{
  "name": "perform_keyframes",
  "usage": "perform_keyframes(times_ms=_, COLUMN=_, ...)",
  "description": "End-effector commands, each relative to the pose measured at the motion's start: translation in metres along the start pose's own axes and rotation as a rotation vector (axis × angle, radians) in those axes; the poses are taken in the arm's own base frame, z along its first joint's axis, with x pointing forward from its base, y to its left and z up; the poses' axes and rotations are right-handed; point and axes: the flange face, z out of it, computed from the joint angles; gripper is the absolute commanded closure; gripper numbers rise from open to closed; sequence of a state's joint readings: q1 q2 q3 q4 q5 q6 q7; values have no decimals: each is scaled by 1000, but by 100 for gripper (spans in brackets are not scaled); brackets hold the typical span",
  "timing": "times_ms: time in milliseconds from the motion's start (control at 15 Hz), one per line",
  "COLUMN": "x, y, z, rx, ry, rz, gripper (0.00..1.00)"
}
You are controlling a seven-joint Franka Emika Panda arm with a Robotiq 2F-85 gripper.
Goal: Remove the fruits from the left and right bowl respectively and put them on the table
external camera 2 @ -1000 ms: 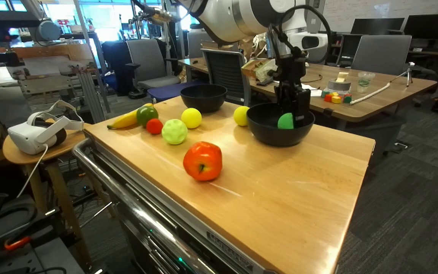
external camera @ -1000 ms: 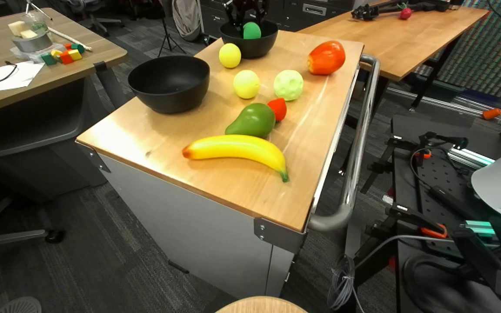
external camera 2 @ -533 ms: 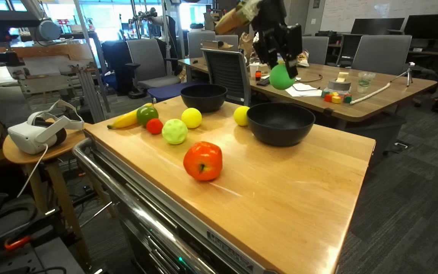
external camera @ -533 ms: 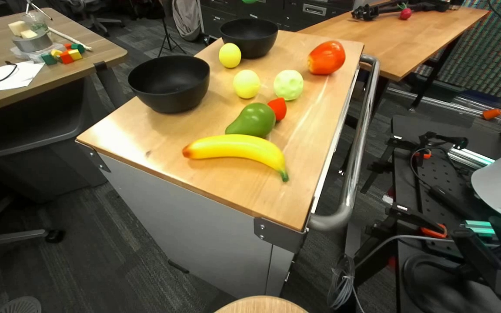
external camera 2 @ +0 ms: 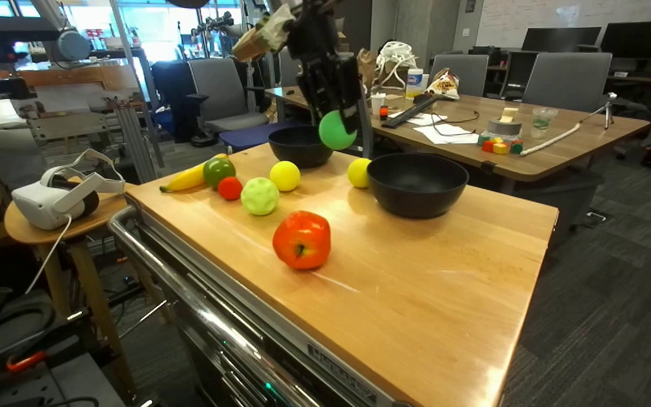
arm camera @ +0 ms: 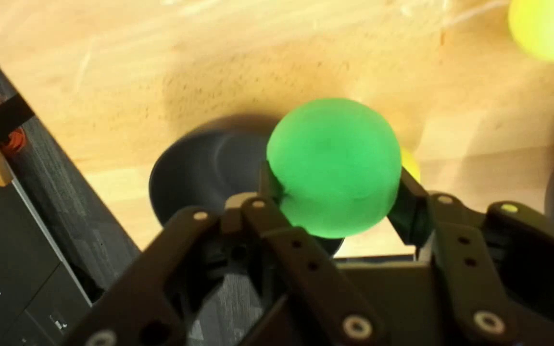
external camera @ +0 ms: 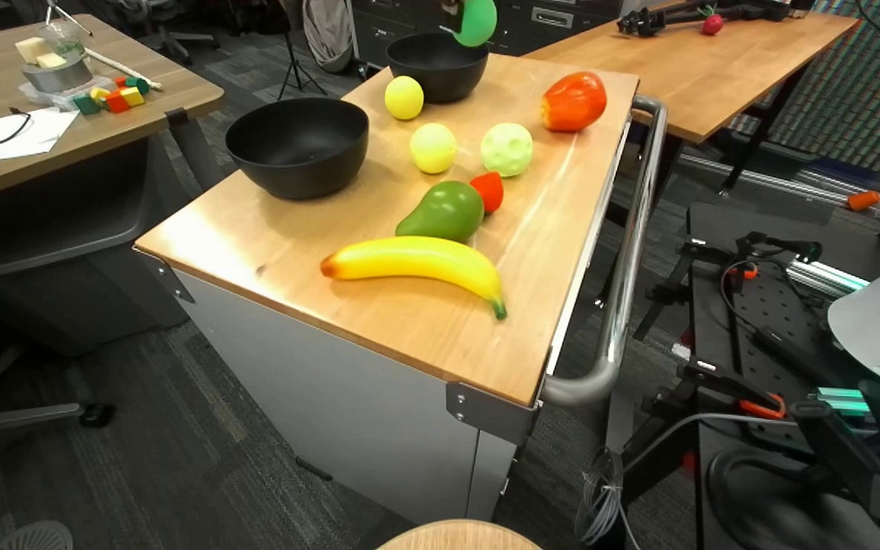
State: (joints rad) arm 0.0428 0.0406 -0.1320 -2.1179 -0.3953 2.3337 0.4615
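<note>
Jaws: pinching smooth green ball (arm camera: 334, 168) from both sides | Ball: aloft above light wooden counter (external camera 2: 444, 282) | Round black bowl (external camera 2: 417, 195), second round black bowl (external camera: 299, 177): along edge opposite metal rail (external camera: 638, 229) | Long yellow banana (external camera: 413, 258), green oval fruit (external camera: 444, 210): near short edge | Large orange-red round fruit (external camera 2: 302, 246): near rail edge

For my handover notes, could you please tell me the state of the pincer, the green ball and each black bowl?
Pincer: closed on the green ball
Green ball: held in mid-air
Black bowl nearer the banana: upright, no fruit visible inside
Other black bowl: upright, no fruit visible inside
</note>
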Motion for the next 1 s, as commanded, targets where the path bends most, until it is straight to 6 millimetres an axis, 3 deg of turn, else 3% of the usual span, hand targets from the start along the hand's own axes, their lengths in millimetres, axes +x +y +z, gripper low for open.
perform_keyframes(times_ms=0, x=-74, y=-8, z=15, rx=32, ry=-6, rz=16, gripper=71)
perform_keyframes(times_ms=267, x=-144, y=-18, z=47, rx=84, ry=-17, rz=-4, gripper=71)
perform_keyframes(times_ms=400, x=-166, y=-14, z=56, rx=109, ry=-10, rz=-23, gripper=71)
perform_keyframes(times_ms=533, x=-177, y=1, z=53, rx=120, ry=13, rz=-30, gripper=71)
perform_keyframes(times_ms=667, x=-189, y=17, z=48, rx=105, ry=30, rz=-57, gripper=21)
perform_keyframes(times_ms=800, x=-194, y=38, z=32, rx=78, ry=68, rz=-91, gripper=14)
perform_keyframes(times_ms=867, x=-169, y=49, z=16, rx=64, ry=100, rz=-107, gripper=7)
perform_keyframes(times_ms=933, x=-167, y=67, z=-1, rx=63, ry=148, rz=-115, gripper=0)
